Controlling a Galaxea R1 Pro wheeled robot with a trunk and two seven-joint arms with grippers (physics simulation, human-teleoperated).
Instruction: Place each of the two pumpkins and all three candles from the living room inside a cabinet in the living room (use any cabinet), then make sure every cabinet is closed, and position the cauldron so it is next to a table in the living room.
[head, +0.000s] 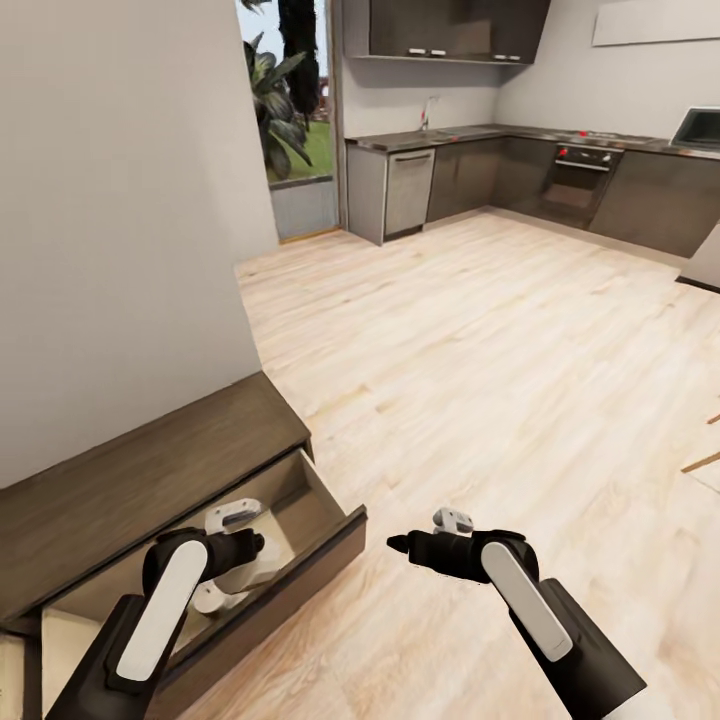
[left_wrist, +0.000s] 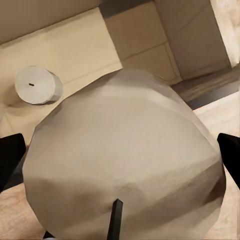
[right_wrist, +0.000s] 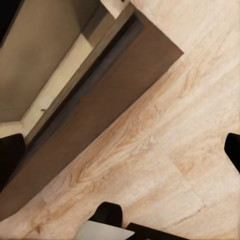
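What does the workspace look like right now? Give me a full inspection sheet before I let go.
Surface: light wood floor; dark-brown cabinet against the wall.
Job's things: the cabinet's drawer is pulled open; second candle stands upright inside it; held candle is above the drawer.
Clutter: nothing seen.
Hands: left hand has a finger on each side of the held candle; right hand is open and empty over the floor beside the drawer front.
Cables: nothing seen.
Surroundings: kitchen units across the room.
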